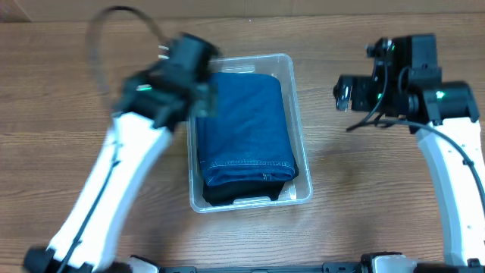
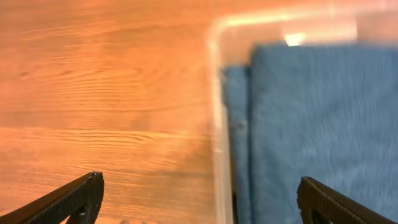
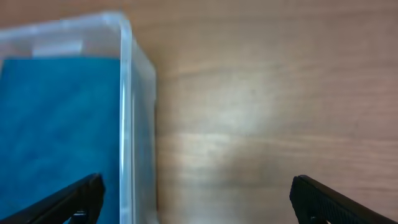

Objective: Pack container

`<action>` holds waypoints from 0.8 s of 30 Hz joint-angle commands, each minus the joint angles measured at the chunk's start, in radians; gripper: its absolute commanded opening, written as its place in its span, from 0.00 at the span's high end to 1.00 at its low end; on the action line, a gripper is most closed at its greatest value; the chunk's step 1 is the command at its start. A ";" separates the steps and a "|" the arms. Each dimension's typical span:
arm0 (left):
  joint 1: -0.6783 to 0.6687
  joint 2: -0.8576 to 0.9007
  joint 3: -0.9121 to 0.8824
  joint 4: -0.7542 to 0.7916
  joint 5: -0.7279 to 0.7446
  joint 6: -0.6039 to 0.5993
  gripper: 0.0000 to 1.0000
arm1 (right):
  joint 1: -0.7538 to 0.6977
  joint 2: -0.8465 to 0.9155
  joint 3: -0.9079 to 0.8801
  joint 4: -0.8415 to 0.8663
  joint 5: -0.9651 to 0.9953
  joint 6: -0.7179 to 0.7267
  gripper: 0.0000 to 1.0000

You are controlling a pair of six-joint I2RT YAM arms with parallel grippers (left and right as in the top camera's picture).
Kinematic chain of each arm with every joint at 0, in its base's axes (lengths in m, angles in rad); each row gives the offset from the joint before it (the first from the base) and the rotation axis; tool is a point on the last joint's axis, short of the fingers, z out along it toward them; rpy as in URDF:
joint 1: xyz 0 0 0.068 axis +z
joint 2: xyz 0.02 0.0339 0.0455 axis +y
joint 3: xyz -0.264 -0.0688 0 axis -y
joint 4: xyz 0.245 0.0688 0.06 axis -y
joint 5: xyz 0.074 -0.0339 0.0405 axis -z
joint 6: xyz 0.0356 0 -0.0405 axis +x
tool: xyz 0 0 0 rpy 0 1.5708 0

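The clear plastic container (image 1: pixel 302 163) sits mid-table and holds folded blue jeans (image 1: pixel 246 129) over a dark garment (image 1: pixel 239 193). My left gripper (image 1: pixel 198 95) is open and empty, above the container's left rim; in the left wrist view (image 2: pixel 199 199) its fingers straddle the rim (image 2: pixel 217 124), with jeans (image 2: pixel 311 118) on the right. My right gripper (image 1: pixel 342 92) is open and empty, over bare table right of the container; the right wrist view (image 3: pixel 196 199) shows the container's right wall (image 3: pixel 127 112) and jeans (image 3: pixel 56 124). The label on the container's bottom is hidden.
The wooden table (image 1: pixel 364 189) surrounds the container. Black cables (image 1: pixel 102 38) loop off the left arm at the back left. No other loose objects show.
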 commanded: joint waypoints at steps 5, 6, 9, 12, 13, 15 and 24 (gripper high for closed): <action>0.298 -0.015 0.007 -0.056 0.245 -0.030 0.00 | -0.022 0.058 0.070 -0.042 0.078 -0.021 0.00; 0.314 -0.032 0.005 -0.056 0.268 -0.013 0.00 | -0.023 0.038 0.069 -0.060 0.090 -0.006 0.00; 0.314 -0.135 -0.030 -0.036 0.282 0.016 0.00 | -0.023 -0.073 0.033 -0.057 0.110 0.028 0.00; 0.288 -0.358 -0.189 0.053 0.275 0.023 0.00 | -0.023 -0.266 -0.092 0.010 0.109 0.039 0.00; 0.283 -0.441 -0.255 0.088 0.276 0.029 0.00 | -0.023 -0.348 -0.160 0.037 0.109 0.036 0.00; 0.271 -0.668 -0.446 0.175 0.274 0.029 0.00 | -0.023 -0.544 -0.334 0.094 0.110 0.035 0.00; 0.270 -1.188 -0.732 0.089 0.246 0.010 0.00 | -0.023 -1.036 -0.637 -0.033 0.128 0.035 0.00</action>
